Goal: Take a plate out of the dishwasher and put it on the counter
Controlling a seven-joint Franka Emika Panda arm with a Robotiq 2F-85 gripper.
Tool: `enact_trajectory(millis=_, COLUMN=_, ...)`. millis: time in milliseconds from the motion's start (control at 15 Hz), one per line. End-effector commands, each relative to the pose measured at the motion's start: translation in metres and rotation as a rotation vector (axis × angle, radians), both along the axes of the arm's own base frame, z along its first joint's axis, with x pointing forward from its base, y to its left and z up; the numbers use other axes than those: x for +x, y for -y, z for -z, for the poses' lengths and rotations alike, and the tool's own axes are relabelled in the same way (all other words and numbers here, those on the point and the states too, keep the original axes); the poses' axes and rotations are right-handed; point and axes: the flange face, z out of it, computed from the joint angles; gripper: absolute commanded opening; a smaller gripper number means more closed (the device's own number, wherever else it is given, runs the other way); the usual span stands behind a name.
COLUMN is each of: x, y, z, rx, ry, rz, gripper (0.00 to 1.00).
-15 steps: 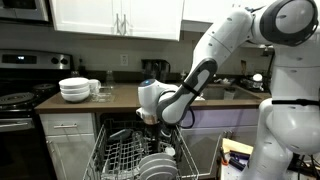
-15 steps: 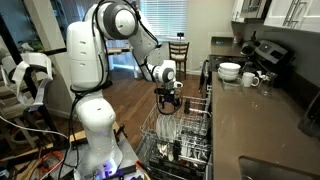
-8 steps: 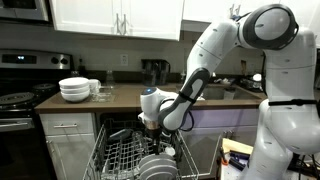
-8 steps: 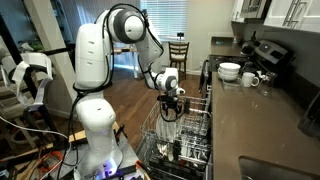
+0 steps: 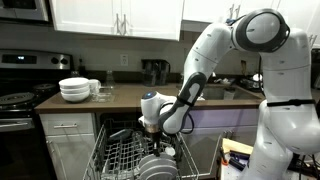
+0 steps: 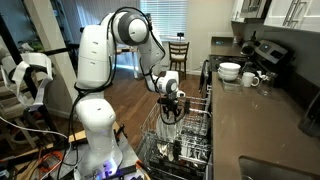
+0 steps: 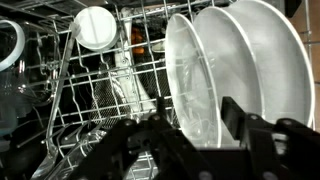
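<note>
The dishwasher [image 5: 135, 155] stands open with its wire rack [image 6: 182, 135] pulled out. In the wrist view several plates stand on edge in the rack. The front one is a glassy grey plate [image 7: 195, 80], with white plates [image 7: 250, 60] behind it. My gripper [image 7: 190, 128] is open just above the rack, and the front plate's rim lies between its dark fingers [image 7: 233, 116] without contact. The gripper points down over the rack in both exterior views [image 5: 150, 126] [image 6: 170, 112]. The brown counter [image 5: 130, 97] runs above the dishwasher.
Stacked white bowls [image 5: 74, 89] and glasses sit on the counter, also seen in an exterior view [image 6: 230, 71]. A black stove [image 5: 15, 100] is beside it. A small round white lid [image 7: 96, 27] lies in the rack. A chair [image 6: 178, 52] stands far back.
The arm has lowered the gripper closer to the rack and the standing plates. The jaws have started to close.
</note>
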Motion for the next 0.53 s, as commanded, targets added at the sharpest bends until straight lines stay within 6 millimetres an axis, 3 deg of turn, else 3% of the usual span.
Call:
enact_trajectory(millis=0, x=0.0048, y=0.0026, z=0.0063, rx=0.022, ry=0.015, rz=-0.009, gripper=0.38)
enact_trajectory(millis=67, x=0.0049, y=0.0027, z=0.0071, rx=0.029, ry=0.018, rz=-0.009, gripper=0.28)
enact_trajectory(millis=267, x=0.0055, y=0.0029, z=0.0091, rx=0.049, ry=0.024, rz=-0.007, gripper=0.2)
enact_trajectory(millis=467, x=0.0069, y=0.0039, z=0.0112, rx=0.072, ry=0.033, rz=-0.006, gripper=0.35)
